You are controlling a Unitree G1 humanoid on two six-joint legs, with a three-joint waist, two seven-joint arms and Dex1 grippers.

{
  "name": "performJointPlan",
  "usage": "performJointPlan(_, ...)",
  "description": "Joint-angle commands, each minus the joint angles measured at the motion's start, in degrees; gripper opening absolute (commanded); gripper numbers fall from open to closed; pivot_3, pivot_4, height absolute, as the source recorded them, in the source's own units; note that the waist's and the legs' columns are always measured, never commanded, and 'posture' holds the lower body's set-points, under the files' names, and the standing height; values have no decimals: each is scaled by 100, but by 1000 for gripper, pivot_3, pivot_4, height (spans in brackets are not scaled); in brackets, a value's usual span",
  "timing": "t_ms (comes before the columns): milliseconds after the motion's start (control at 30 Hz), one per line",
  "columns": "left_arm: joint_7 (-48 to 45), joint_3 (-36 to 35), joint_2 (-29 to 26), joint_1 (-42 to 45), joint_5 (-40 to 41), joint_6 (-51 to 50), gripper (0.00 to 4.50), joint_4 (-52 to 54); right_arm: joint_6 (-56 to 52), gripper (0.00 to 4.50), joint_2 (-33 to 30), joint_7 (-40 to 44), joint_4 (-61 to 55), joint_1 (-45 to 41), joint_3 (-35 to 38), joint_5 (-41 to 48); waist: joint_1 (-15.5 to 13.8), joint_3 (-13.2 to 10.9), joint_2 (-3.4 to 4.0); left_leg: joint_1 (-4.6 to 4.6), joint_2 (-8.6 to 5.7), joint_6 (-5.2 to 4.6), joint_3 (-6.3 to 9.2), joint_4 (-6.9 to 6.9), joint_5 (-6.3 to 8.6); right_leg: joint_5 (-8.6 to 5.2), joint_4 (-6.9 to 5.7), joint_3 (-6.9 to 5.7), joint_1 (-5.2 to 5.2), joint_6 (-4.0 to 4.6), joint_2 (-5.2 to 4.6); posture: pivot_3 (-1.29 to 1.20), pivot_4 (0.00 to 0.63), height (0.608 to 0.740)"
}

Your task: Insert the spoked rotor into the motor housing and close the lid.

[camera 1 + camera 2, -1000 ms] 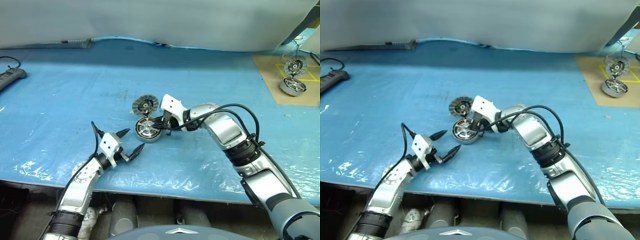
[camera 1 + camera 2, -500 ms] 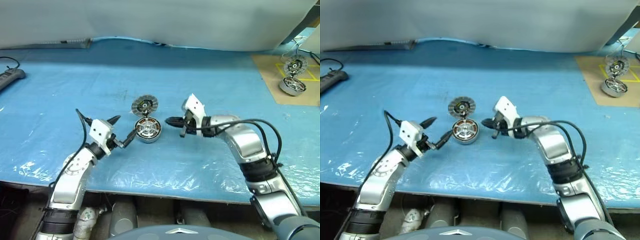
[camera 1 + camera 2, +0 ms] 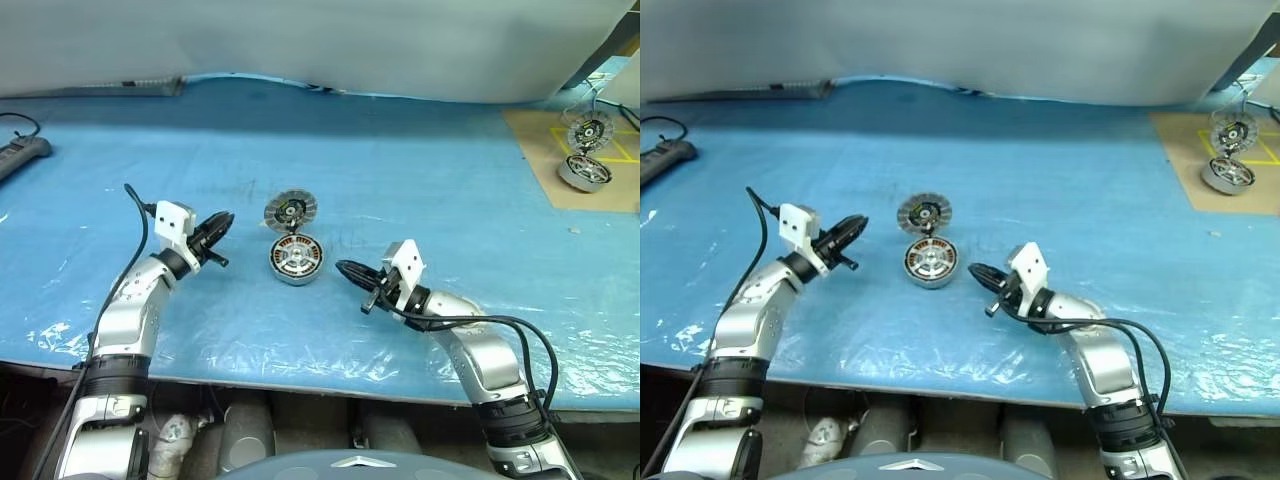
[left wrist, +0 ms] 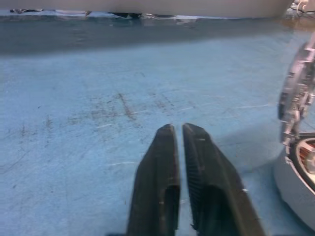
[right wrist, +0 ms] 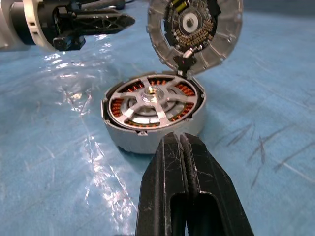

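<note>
Cable from a black power strip [image 3: 22, 152] is trailing off the far left edge of the blue table cover [image 3: 420, 180]. Further right, the left gripper [image 3: 222, 222] is hovering well above the cover with its two black fingers pressed together and nothing between them, pointing toward the centre and staying apart from the parts there. At the middle, the motor housing [image 3: 296, 259] is sitting flat on the cover, copper windings showing around its inside, and the spoked rotor [image 5: 150, 100] is lying seated inside it. The lid [image 3: 290, 211] is standing up, hinged at the housing's far edge, its striped rim facing the robot. Right of the housing, the right gripper [image 3: 350, 270] is pointing at it, fingers closed and empty, near but not touching. Far right, another motor assembly [image 3: 586, 150] is resting on a tan board [image 3: 540, 150].
</note>
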State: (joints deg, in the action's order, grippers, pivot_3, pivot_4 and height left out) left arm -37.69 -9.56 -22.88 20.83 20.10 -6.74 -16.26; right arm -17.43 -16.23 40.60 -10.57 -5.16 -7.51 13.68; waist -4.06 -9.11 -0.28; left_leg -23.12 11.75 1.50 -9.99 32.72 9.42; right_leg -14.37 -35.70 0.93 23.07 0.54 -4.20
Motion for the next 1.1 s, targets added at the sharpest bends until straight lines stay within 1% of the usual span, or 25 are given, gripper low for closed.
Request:
performJointPlan(33,-231,-58,-95,568,-45,178,22,-824,411,0,213,-221,-31,133,-52,-22,-5,0,0,1,0,0,0,0,0,0,-1,0,0,0,0,0,150,740)
performJointPlan(200,-457,-44,-40,1485,-197,480,22,-2418,697,0,422,-513,181,261,-140,-194,-5,-1,-2,-1,-5,0,1,0,0,0,2,1,-2,0,-7,0,150,740)
performJointPlan(400,-924,-258,4,2420,-57,830,22,-3841,720,0,481,-588,193,332,-186,-152,-33,-4,-8,-6,-4,1,5,-4,0,3,4,-7,-1,-5,-6,0,150,740)
performJointPlan(500,-1439,-338,59,2913,49,658,22,-4361,776,0,472,-507,179,426,-200,-82,-54,-5,-10,-6,-5,1,7,-6,0,3,5,-11,-2,-4,-6,0,150,740)
performJointPlan(567,-1783,-467,86,3217,180,257,22,-4690,834,0,466,-490,186,472,-210,-98,-78,-5,-10,-7,-5,1,8,-7,0,2,5,-12,-2,-3,-6,0,150,740)
performJointPlan(733,-2377,-591,118,3729,198,-421,22,-5255,851,0,491,-498,237,463,-226,-102,-91,-6,-11,-5,-6,1,8,-11,0,-1,7,-13,-2,1,-9,0,150,740)
performJointPlan(967,-3185,-374,207,4217,-76,-1425,22,-5576,822,0,562,-562,258,444,-204,-101,-143,-7,-13,-7,-6,0,8,-28,0,0,20,-18,-2,2,-10,0,150,740)
performJointPlan(1100,-3618,-207,307,4383,-273,-1821,22,-5654,804,0,601,-592,276,442,-198,-82,-148,-8,-13,-8,-6,0,9,-39,0,0,29,-27,-4,2,-13,0,150,740)
